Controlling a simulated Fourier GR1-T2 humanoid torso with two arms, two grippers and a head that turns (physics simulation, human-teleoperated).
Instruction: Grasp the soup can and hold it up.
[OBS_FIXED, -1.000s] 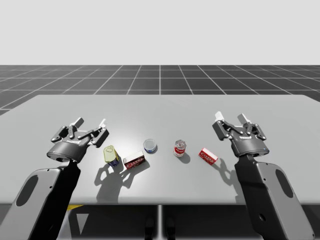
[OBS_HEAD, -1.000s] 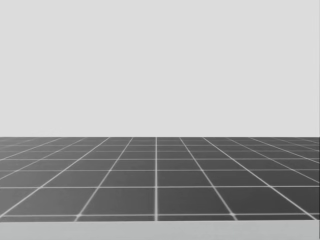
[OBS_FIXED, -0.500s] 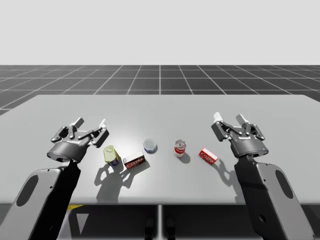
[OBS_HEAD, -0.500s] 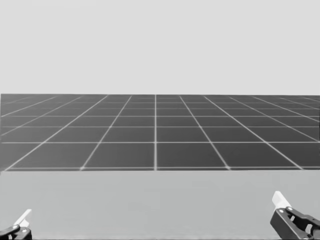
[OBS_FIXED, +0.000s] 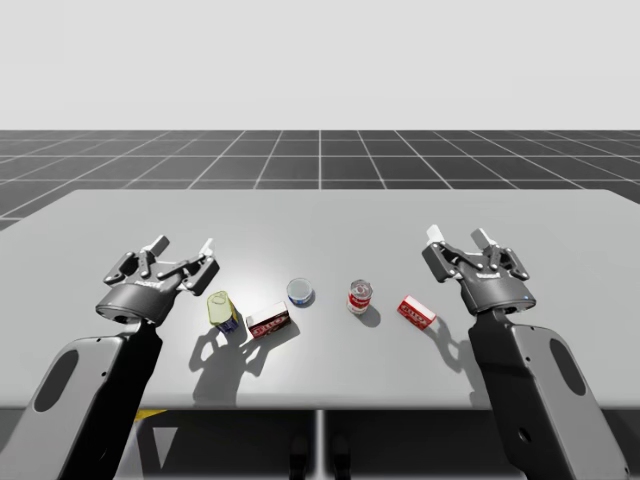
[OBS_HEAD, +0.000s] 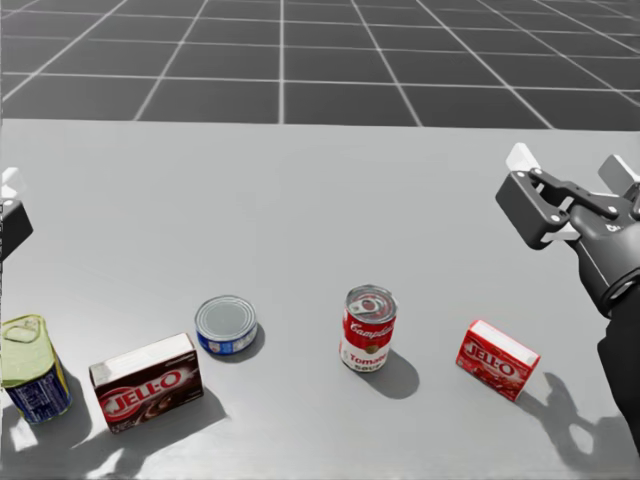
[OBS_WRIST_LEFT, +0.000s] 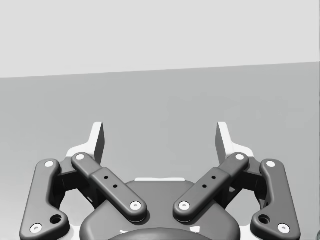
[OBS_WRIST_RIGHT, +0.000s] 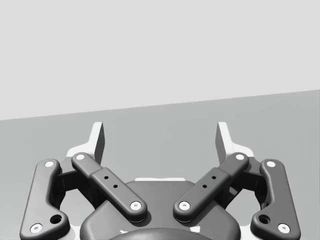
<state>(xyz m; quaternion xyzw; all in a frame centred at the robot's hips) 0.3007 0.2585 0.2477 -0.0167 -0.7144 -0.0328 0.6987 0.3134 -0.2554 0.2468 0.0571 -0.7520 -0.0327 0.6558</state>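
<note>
The soup can (OBS_FIXED: 359, 297) is red and white and stands upright near the middle of the grey table (OBS_FIXED: 320, 215). In the head view the soup can (OBS_HEAD: 369, 329) shows its silver lid. My right gripper (OBS_FIXED: 459, 237) hovers open to the right of the can and a little further back, well apart from it. In the head view my right gripper (OBS_HEAD: 570, 166) has nothing between its fingers. My left gripper (OBS_FIXED: 183, 247) is open far to the can's left. In the wrist views my left gripper (OBS_WRIST_LEFT: 160, 137) and my right gripper (OBS_WRIST_RIGHT: 160, 137) face bare table.
Left of the soup can lie a flat blue tin (OBS_HEAD: 226, 324), a dark red box (OBS_HEAD: 146, 381) and a yellow-topped can with a blue label (OBS_HEAD: 28, 366). A small red box (OBS_HEAD: 497, 358) lies to its right, below my right gripper. The table's front edge is near these objects.
My head has turned downward, from the floor and horizon to the table and its objects. Both arms have stayed almost still and open.
</note>
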